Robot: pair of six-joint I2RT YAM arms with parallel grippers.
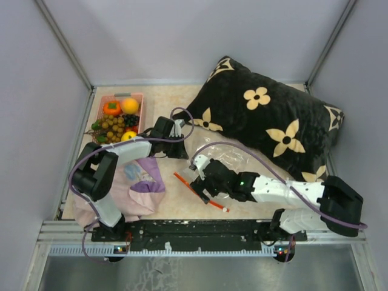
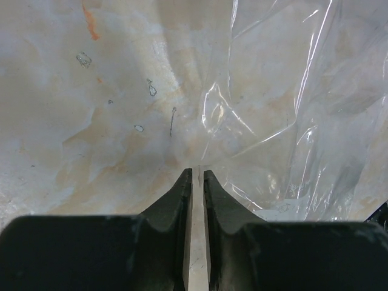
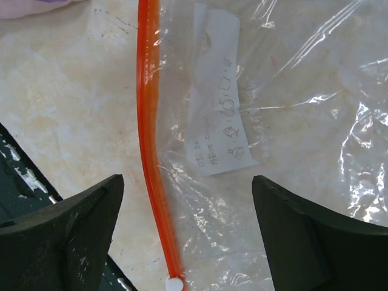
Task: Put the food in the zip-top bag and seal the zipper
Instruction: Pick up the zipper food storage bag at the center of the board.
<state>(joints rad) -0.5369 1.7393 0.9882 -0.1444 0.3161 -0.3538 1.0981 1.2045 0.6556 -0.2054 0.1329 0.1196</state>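
The food (image 1: 118,120) sits in a pink basket (image 1: 121,95) at about 10 o'clock on the tabletop (image 1: 176,103). An orange persimmon (image 1: 111,108) and a round yellow-orange fruit (image 1: 129,105) lie at the basket's far end, with grape bunches nearer. None of it is in the bag.

The zip-top bag (image 1: 233,154) lies flat and crinkled near the middle of the tabletop, its 2 o'clock side against a black flowered pillow (image 1: 273,115). Its zipper (image 1: 182,180) runs along the edge from 10 o'clock to 4 o'clock.

The right claw (image 1: 199,187) hangs over that strip, released. In the right wrist view its fingers stand wide apart with the zipper between them, touching neither. The small white slider (image 3: 174,284) is at the strip's near end, and a white label (image 3: 221,91) shows through the plastic.

The left claw (image 1: 180,145) is at the bag's 9 o'clock corner, clenched to a thin pale slit. I cannot tell whether any plastic is nipped in it.

A pink-purple cloth (image 1: 142,191) lies at 8 o'clock under the left arm.
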